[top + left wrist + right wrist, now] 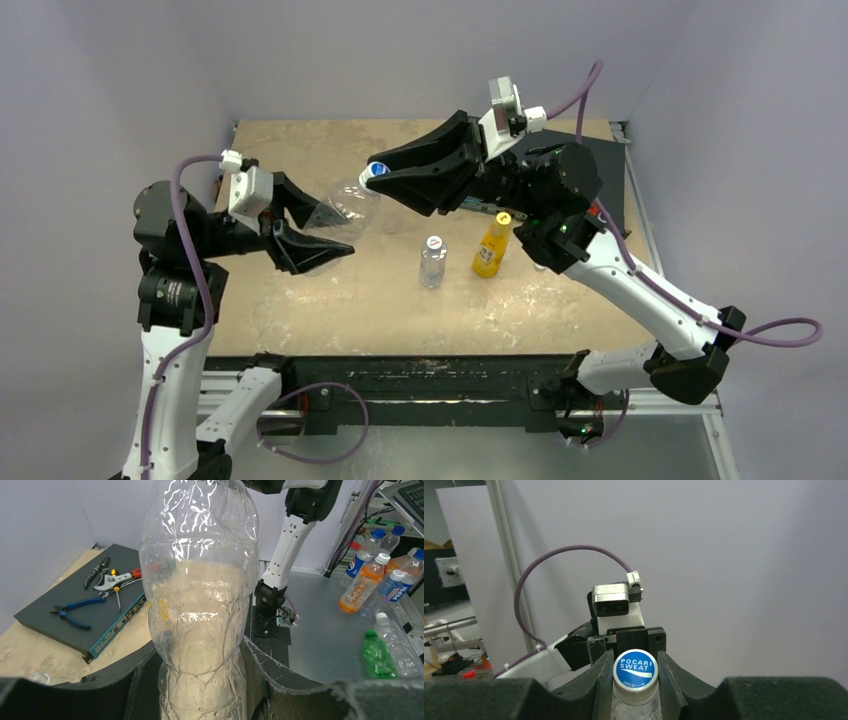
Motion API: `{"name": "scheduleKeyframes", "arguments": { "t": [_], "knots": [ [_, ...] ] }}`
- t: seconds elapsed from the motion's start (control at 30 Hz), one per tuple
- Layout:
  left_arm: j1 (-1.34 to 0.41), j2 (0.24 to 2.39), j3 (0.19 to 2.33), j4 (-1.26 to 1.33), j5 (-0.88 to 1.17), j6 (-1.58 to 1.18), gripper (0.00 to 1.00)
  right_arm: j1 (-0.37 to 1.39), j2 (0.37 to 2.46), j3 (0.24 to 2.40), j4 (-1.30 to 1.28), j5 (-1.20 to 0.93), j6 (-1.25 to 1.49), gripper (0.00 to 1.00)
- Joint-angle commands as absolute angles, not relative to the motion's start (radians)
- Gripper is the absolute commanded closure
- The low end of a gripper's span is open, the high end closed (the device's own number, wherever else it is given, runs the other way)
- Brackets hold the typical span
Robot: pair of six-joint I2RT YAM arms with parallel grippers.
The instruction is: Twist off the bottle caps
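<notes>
While both arms hold the large clear bottle (345, 213) above the table (300, 310), no cap looks off yet.
The left gripper (325, 230) pinches the bottle's body; the right gripper (380, 179) is pressed together on its blue-topped cap (377, 170), seated on the neck. The orange bottle (490, 250) and small clear bottle (433, 265) stand capped near mid-table, so nearly everything remains.

Blue pliers (72, 612), wrench (117, 579) on dark case (125, 560).
</notes>
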State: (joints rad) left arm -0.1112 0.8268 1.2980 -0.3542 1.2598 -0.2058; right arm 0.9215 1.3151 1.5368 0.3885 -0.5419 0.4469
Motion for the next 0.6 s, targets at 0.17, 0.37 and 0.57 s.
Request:
{"name": "scheduleKeyframes", "arguments": {
  "t": [0.17,0.37,0.57],
  "knots": [
    [-0.101,0.821,1.312,-0.311,1.210,-0.214,1.00,0.925,1.290,1.533,0.456,-0.479,0.453,0.30],
    [-0.102,0.767,1.261,-0.433,0.898,0.098,0.99,0.962,1.335,1.669,0.241,-0.199,0.428,0.26],
    [-0.102,0.713,1.174,-0.366,0.696,0.198,1.00,1.046,1.491,1.940,-0.113,0.133,0.382,0.33]
  ]
}}
